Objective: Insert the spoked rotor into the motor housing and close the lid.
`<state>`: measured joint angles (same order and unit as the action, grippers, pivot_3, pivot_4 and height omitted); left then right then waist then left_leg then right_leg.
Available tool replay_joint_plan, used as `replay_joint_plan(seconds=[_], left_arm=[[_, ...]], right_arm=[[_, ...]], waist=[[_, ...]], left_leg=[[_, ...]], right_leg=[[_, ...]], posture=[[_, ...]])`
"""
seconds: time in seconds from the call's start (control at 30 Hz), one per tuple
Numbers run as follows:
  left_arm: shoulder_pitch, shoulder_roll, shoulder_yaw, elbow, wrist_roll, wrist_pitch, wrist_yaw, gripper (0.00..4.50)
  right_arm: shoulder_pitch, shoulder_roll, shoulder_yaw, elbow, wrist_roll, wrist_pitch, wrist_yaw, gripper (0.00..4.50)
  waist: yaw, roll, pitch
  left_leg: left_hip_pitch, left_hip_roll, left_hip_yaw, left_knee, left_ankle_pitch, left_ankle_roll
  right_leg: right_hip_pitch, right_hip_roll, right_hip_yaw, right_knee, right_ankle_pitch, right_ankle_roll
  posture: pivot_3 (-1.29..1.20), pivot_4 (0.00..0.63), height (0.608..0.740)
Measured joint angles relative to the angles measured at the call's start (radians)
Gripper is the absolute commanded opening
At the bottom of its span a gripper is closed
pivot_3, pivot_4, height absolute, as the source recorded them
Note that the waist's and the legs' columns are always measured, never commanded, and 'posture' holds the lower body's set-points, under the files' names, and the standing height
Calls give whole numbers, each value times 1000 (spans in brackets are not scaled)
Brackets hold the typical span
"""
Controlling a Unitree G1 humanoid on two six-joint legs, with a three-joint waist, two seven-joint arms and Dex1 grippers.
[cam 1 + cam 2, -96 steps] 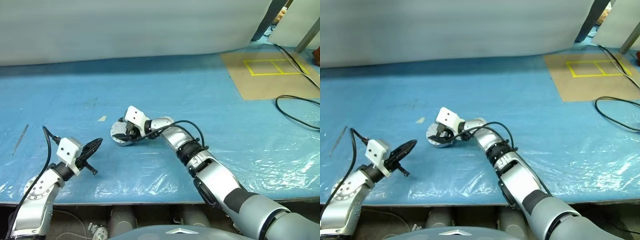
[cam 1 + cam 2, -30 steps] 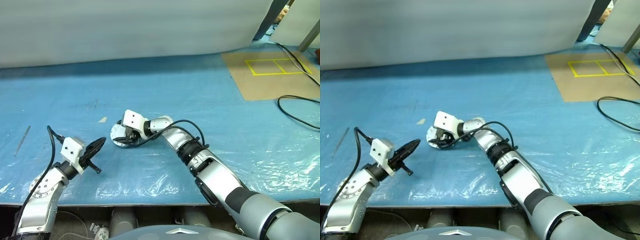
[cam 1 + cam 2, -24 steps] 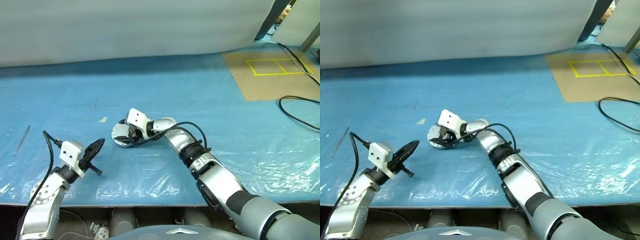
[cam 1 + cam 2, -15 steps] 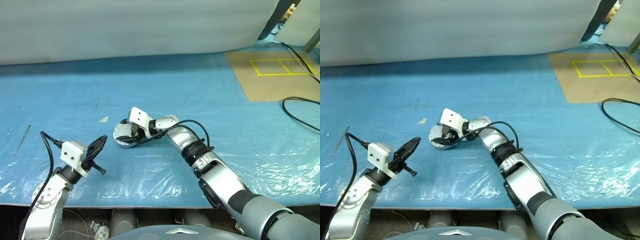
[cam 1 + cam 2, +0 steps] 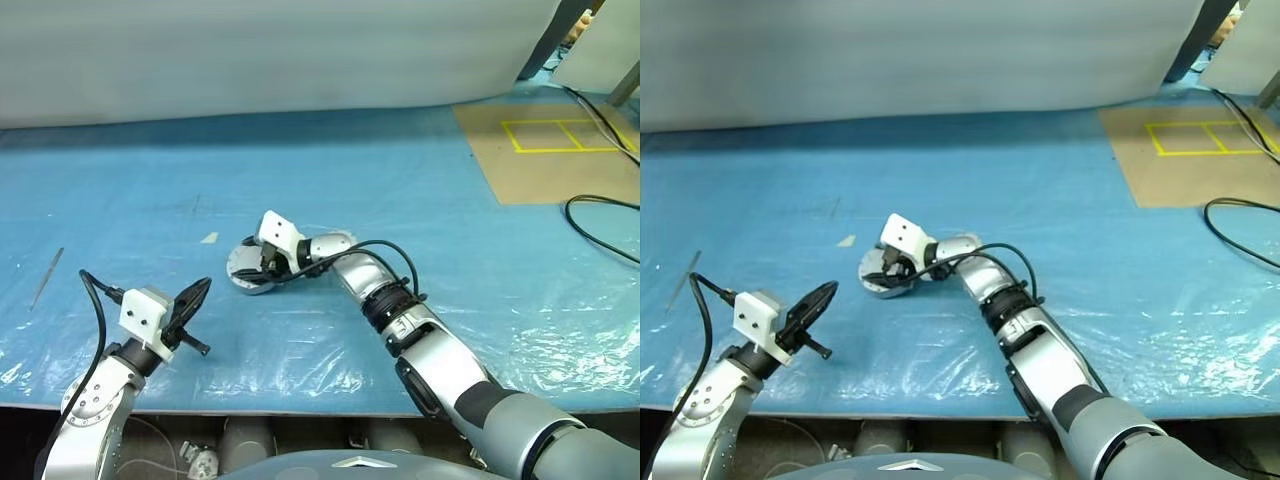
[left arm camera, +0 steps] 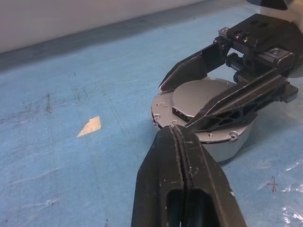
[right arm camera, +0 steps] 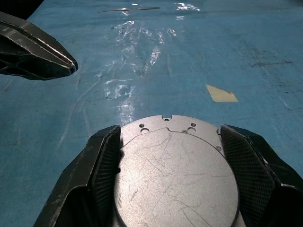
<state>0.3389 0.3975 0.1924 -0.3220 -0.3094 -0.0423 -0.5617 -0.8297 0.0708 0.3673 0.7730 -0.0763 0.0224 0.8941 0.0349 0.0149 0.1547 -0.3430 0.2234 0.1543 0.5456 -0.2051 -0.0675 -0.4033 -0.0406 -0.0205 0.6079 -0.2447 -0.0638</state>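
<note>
The motor housing [image 5: 243, 277], a short round silver cup, sits on the blue sheet with a flat silver lid [image 7: 175, 175] on top. My right gripper [image 5: 262, 270] reaches in from the right, its black fingers [image 7: 102, 165] pressed against both sides of the lid [image 6: 199, 94], shut on it. My left gripper [image 5: 203, 286] hovers to the left of the housing [image 6: 227, 142], pointing at it. Its fingers [image 6: 177, 156] are shut together with nothing between them, and its tip [image 7: 66, 64] stays apart from the housing. The spoked rotor is out of view.
A tan tape scrap [image 5: 208, 238] lies just beyond the housing and a thin metal rod [image 5: 46, 277] at far left. A cardboard sheet with yellow squares [image 5: 545, 150] and a black cable [image 5: 600, 215] are at far right. A white wall sheet [image 5: 270, 50] backs the table.
My left gripper has drawn back a little from the housing, still shut. The right gripper has stayed on the lid. The camera view has shifted slightly.
</note>
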Motion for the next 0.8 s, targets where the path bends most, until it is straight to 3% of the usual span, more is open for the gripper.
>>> replay_joint_plan(seconds=[0.8], left_arm=[[-24, 29, 36, 37, -3, 5, -7, 0]], right_arm=[[-15, 28, 45, 52, -48, -93, -13, 3013]], waist=[[-23, -1, 0]], left_leg=[[2, 0, 0, 1, 0, 0]], right_leg=[[0, 0, -1, 3, 0, 0]], posture=[[0, 150, 740]])
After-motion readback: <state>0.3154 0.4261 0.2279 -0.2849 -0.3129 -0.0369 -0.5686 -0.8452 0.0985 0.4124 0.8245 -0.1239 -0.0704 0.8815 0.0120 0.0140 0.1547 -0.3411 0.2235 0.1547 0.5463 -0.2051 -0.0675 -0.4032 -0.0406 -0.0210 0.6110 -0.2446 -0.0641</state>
